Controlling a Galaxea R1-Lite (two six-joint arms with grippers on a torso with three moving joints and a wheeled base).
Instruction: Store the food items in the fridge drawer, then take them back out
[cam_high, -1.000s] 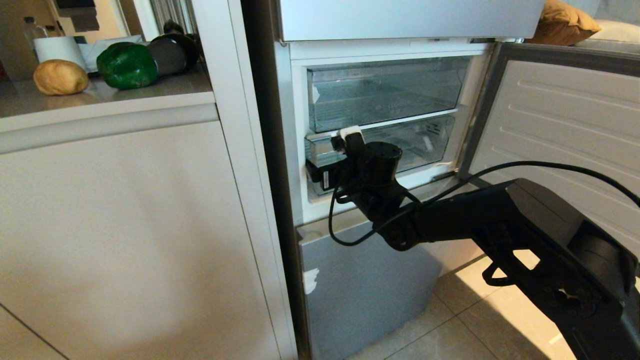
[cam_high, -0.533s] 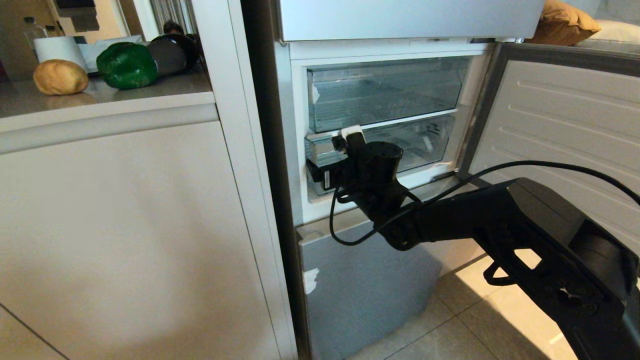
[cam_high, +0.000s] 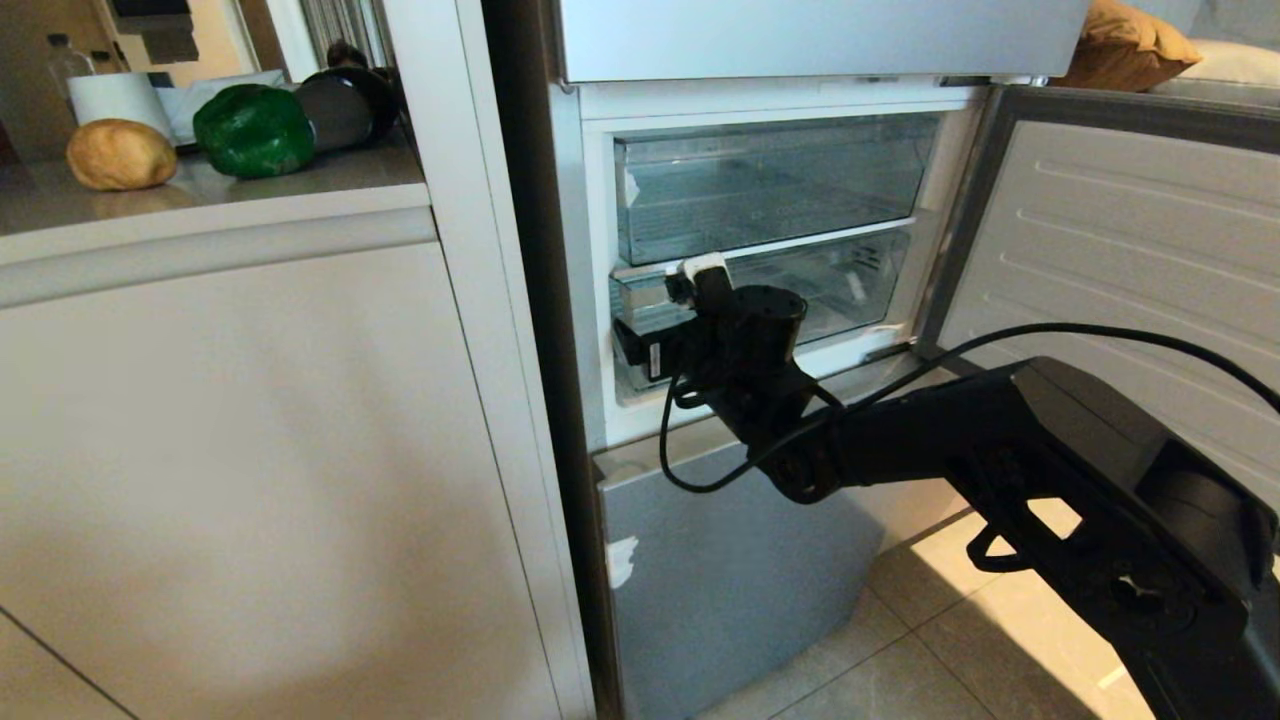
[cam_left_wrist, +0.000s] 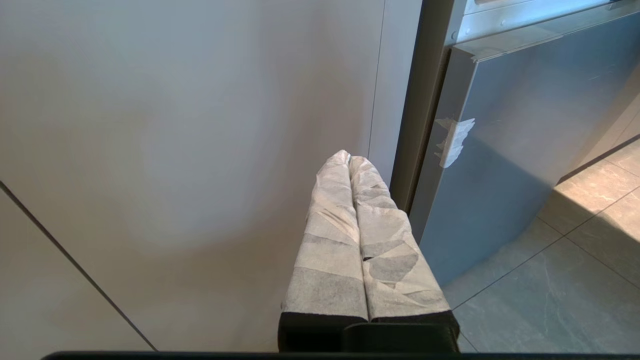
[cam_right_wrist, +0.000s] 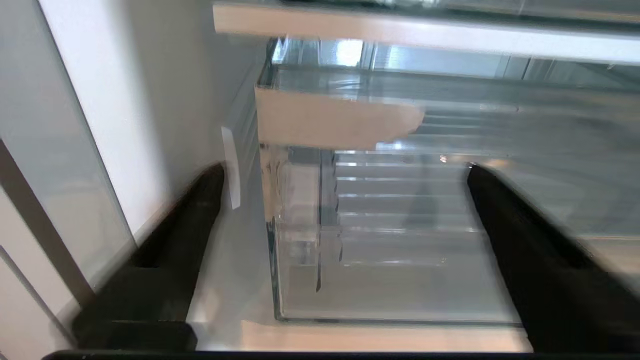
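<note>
Green bell pepper (cam_high: 253, 130) and a golden-brown lump (cam_high: 121, 154) are seen side by side on the worktop (cam_high: 200, 190), well apart from the fridge. The middle fridge door (cam_high: 1120, 270) is swung open, and two clear drawers are shown inside. The right gripper (cam_high: 668, 322) is held at the left end of the lower clear drawer (cam_right_wrist: 380, 235). Its black fingers (cam_right_wrist: 185, 235) are spread wide, and nothing is held between them. The left gripper (cam_left_wrist: 348, 159) is kept low by the cupboard front (cam_left_wrist: 175, 150), with its taped fingers pressed together and nothing between them.
</note>
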